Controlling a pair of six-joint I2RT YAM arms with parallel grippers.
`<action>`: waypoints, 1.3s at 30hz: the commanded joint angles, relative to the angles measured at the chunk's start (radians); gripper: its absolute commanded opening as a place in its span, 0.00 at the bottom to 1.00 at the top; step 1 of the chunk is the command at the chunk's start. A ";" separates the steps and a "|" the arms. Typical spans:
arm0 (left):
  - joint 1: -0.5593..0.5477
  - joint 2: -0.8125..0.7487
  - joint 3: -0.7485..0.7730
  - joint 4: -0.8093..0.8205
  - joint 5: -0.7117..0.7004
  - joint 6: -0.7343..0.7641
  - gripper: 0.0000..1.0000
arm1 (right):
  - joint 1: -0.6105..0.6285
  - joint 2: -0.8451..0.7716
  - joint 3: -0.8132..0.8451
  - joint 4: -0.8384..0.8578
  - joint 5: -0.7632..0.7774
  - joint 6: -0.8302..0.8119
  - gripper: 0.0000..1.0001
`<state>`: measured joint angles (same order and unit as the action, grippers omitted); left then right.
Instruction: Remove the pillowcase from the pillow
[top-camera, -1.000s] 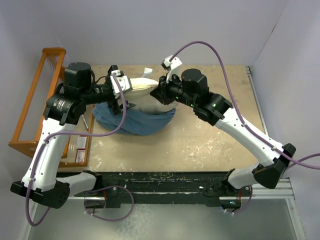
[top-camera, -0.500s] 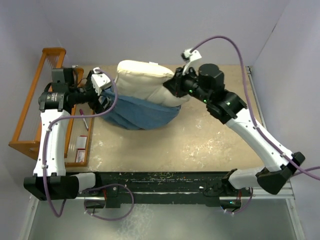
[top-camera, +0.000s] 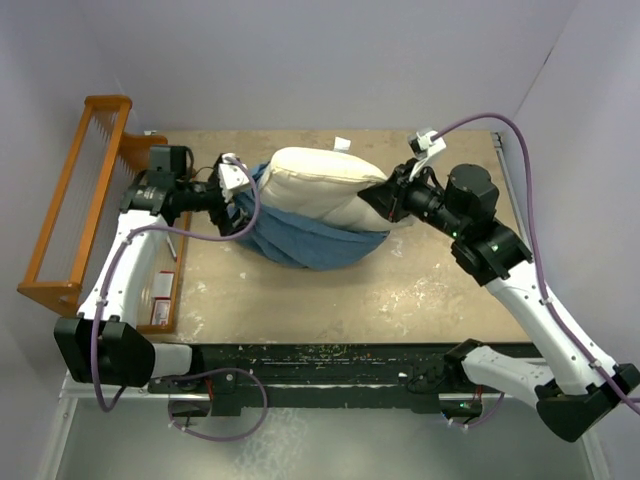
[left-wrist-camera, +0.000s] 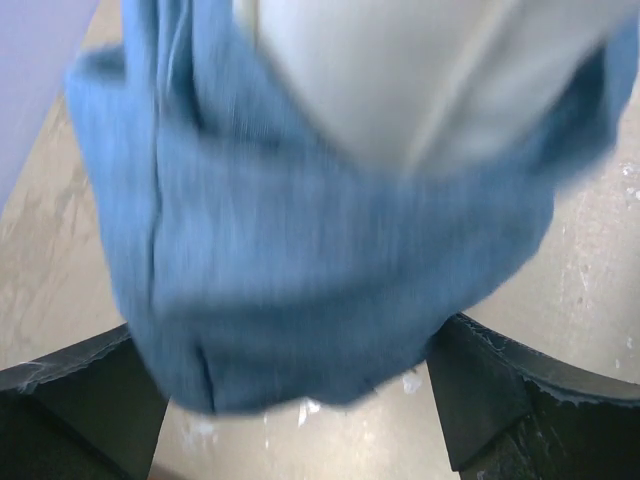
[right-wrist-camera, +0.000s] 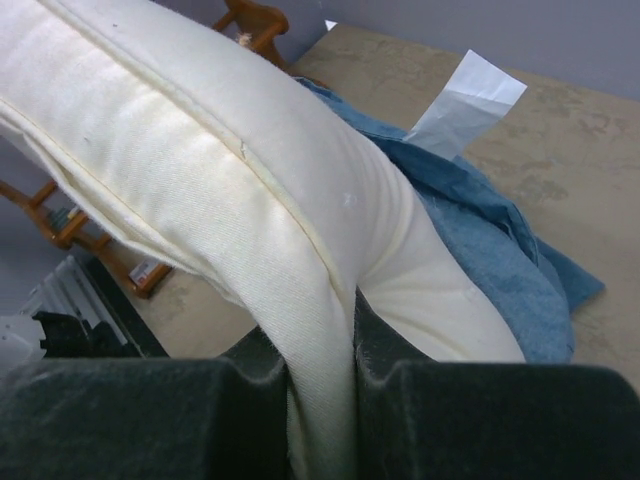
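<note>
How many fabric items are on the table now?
2. The cream pillow is mid-table, its right end pinched by the right fingers. The blue pillowcase wraps its near-left part, between the open left fingers. Anything beneath would be hidden.

Orange wooden rack (top-camera: 75, 200) at left edge, scuffed tan tabletop (top-camera: 400, 290), pale lilac walls (top-camera: 300, 60)

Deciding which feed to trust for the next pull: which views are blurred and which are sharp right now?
Left wrist: blurred, the pillowcase and the cream above it have no crisp edges. Right wrist: sharp, the pillow seam clear where the right claw pinches it. Top external: sharp, evenly lit, only soft shadow under the pillowcase.
</note>
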<state>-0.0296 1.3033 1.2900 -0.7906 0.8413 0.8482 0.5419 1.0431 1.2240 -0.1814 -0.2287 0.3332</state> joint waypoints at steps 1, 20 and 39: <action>-0.089 0.003 0.011 0.138 0.047 -0.017 0.98 | -0.020 -0.045 -0.018 0.181 -0.153 0.064 0.00; -0.128 -0.044 0.138 0.451 -0.144 -0.312 0.00 | -0.160 0.016 -0.002 0.094 -0.018 0.118 0.14; -0.382 0.043 0.028 0.294 -0.537 0.007 0.00 | -0.160 -0.055 0.167 -0.094 0.009 -0.109 0.85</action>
<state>-0.3840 1.3186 1.3609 -0.5858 0.3691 0.8040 0.3775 1.0561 1.3037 -0.2779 -0.2771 0.2764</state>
